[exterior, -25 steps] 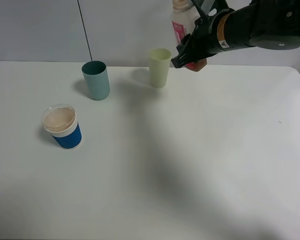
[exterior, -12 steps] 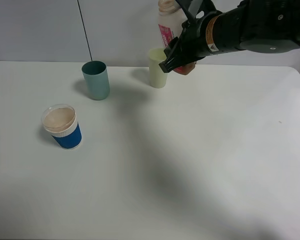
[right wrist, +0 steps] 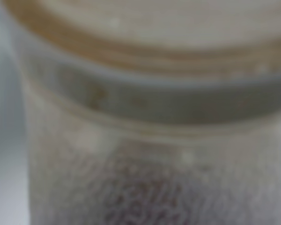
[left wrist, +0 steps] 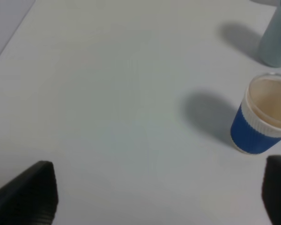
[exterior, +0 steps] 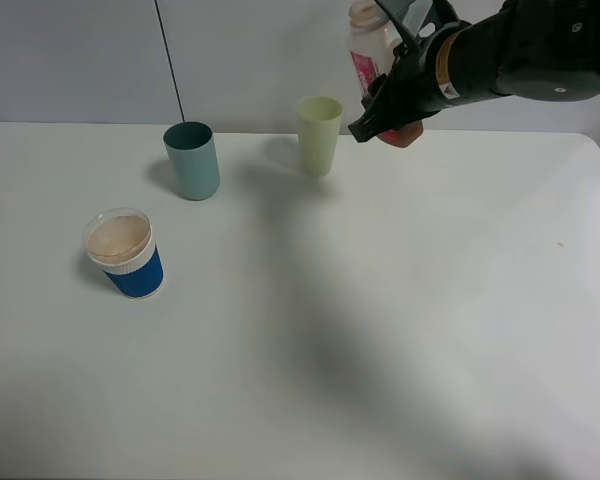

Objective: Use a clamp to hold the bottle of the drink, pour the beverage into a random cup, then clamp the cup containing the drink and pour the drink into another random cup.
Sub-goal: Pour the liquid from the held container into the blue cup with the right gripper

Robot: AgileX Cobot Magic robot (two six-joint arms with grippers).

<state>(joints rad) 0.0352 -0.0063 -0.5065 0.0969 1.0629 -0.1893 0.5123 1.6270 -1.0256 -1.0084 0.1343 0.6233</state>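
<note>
Right pincer (exterior: 380, 125) — bottle (exterior: 364, 48) within (aloft)

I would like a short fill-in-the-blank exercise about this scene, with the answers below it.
The right tool holds the ____ in the air.
The table carries ____ cups.
The cup nearest the right tool is pale ____.
The left tool is ____ and holds nothing.
Missing words: bottle; three; green; open.

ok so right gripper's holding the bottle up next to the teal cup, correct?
Not quite. The right gripper does hold the bottle up, but next to the pale green cup, not the teal cup, which stands further left. The exterior high view shows it.
</note>
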